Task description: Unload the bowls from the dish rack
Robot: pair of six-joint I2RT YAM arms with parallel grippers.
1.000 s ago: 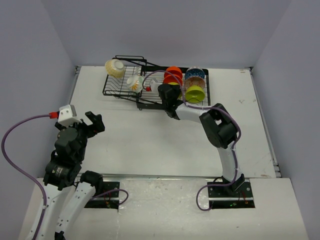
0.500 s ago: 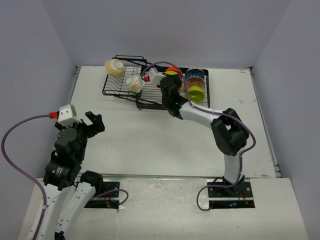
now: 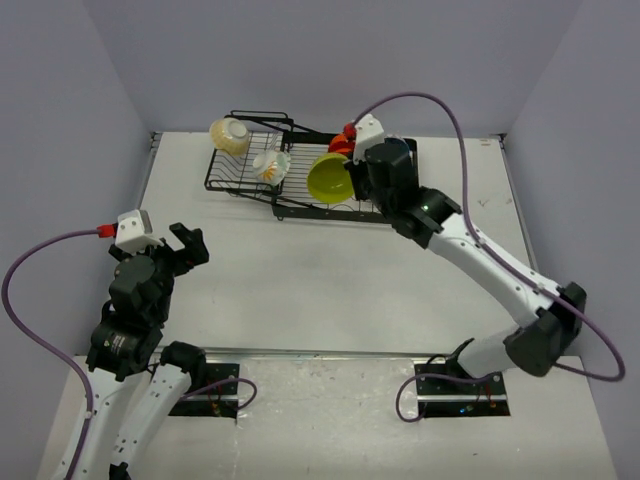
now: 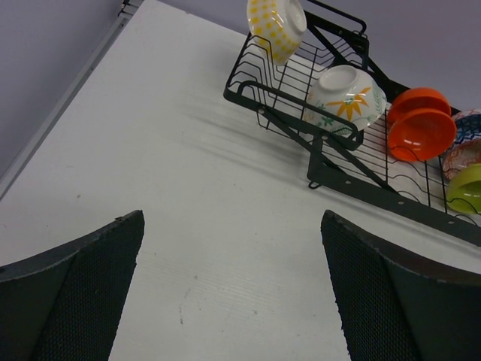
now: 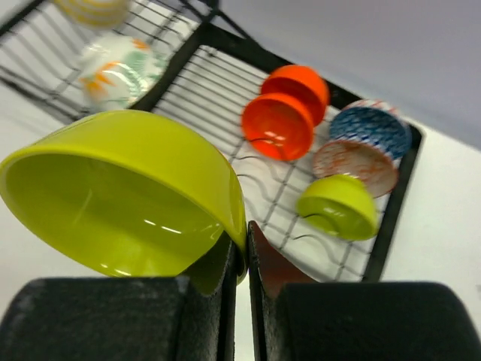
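My right gripper (image 3: 353, 181) is shut on the rim of a lime green bowl (image 3: 329, 178), held tilted in the air over the black wire dish rack (image 3: 238, 174). In the right wrist view the fingers (image 5: 246, 242) pinch that bowl's rim (image 5: 120, 188). Below it the rack (image 5: 218, 83) holds a second lime bowl (image 5: 338, 207), two orange-red bowls (image 5: 278, 124), a blue patterned bowl (image 5: 372, 128), a pinkish patterned bowl (image 5: 357, 165) and a cream floral bowl (image 5: 116, 71). My left gripper (image 3: 176, 245) is open and empty, far from the rack; it also shows in the left wrist view (image 4: 231, 218).
A cream and yellow bowl (image 3: 230, 135) leans on the rack's tilted left section, with the floral bowl (image 3: 270, 165) beside it. The left wrist view shows the rack (image 4: 376, 162) at the far side of the white table (image 4: 188, 188). Purple walls close in the table.
My right arm has lifted a lime green bowl out of the rack's right side and swung it up and left over the rack. My left arm has not moved.
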